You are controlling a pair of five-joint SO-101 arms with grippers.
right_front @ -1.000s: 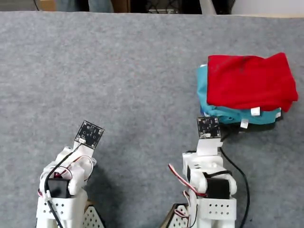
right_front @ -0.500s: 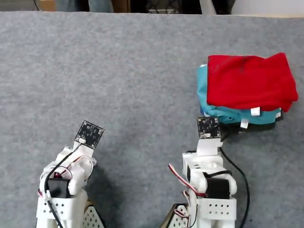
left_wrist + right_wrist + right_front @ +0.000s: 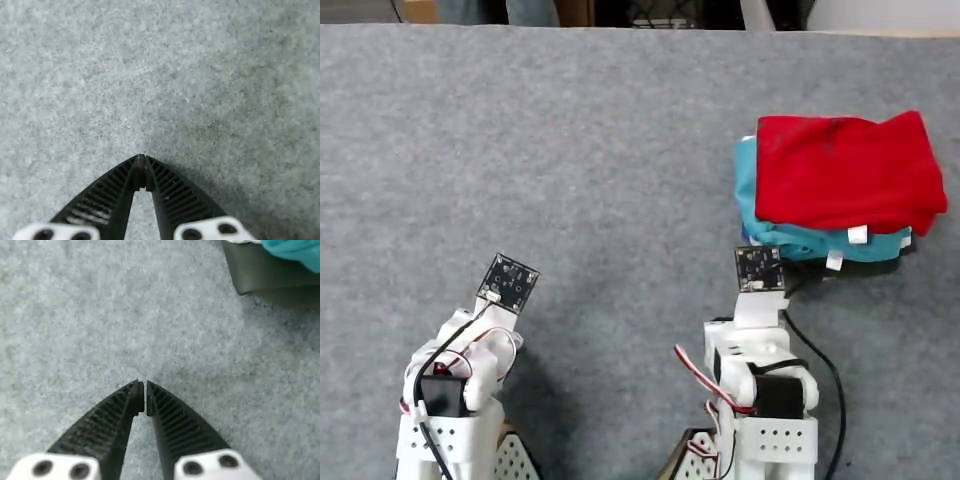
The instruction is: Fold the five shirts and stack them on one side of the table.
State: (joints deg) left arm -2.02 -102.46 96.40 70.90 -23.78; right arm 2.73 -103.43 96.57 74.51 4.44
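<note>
Shirts stacked, long axis sideways across table; left gripper and right gripper closed together.

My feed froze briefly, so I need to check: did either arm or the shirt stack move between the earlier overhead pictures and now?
Nothing visibly changed. The left gripper and the right gripper sit where they were, fingers closed and empty over the grey table. The stack of folded shirts lies in the same place.

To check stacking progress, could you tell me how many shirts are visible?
2: red shirt on top, teal shirt beneath it; others may be hidden.
</note>
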